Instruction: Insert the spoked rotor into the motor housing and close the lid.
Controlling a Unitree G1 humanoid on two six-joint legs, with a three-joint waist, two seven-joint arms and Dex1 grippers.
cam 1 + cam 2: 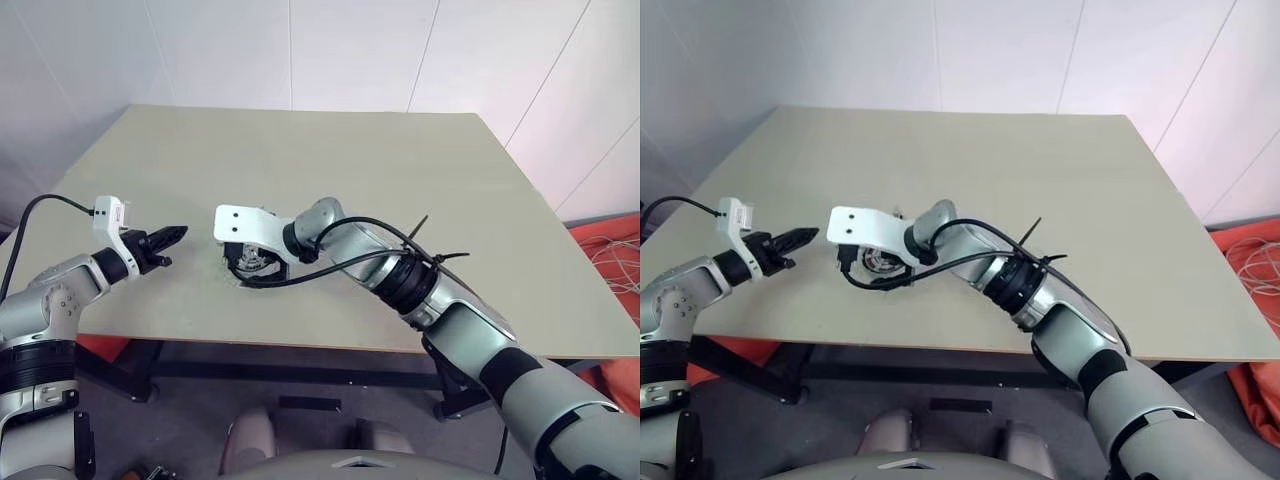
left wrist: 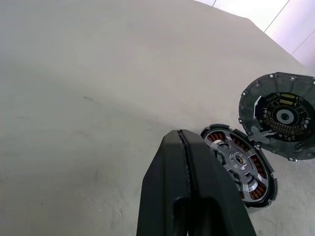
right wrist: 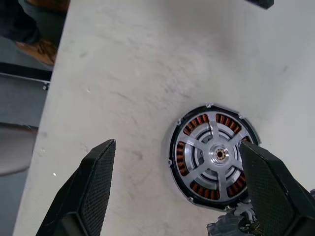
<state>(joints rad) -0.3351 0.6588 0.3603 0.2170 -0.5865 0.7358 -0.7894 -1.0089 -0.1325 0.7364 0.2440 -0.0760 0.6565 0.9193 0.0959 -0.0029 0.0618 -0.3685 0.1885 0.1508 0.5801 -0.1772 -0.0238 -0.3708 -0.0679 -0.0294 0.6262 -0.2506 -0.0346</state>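
Note:
The motor housing (image 3: pixel 194 121) lies flat on the table near its front edge, its copper windings showing. The spoked rotor (image 3: pixel 216 153) sits inside it, silver spokes over the windings. The lid (image 2: pixel 283 115), a dark round disc, stands tilted up at the housing's far side, touching its rim. My right gripper (image 3: pixel 174 147) hangs open just above the housing, one finger on each side and nothing between them. In the head views its white wrist mount (image 1: pixel 245 225) hides most of the housing. My left gripper (image 1: pixel 174 236) is shut and empty, held a short way left of the housing and pointing at it.
The beige table (image 1: pixel 400 170) has wide bare room behind and to the right of the motor. Its front edge runs a short way from the housing. An orange heap with cables (image 1: pixel 615 255) lies on the floor at the right. A brown shoe (image 3: pixel 42 49) shows on the floor beyond the table edge.

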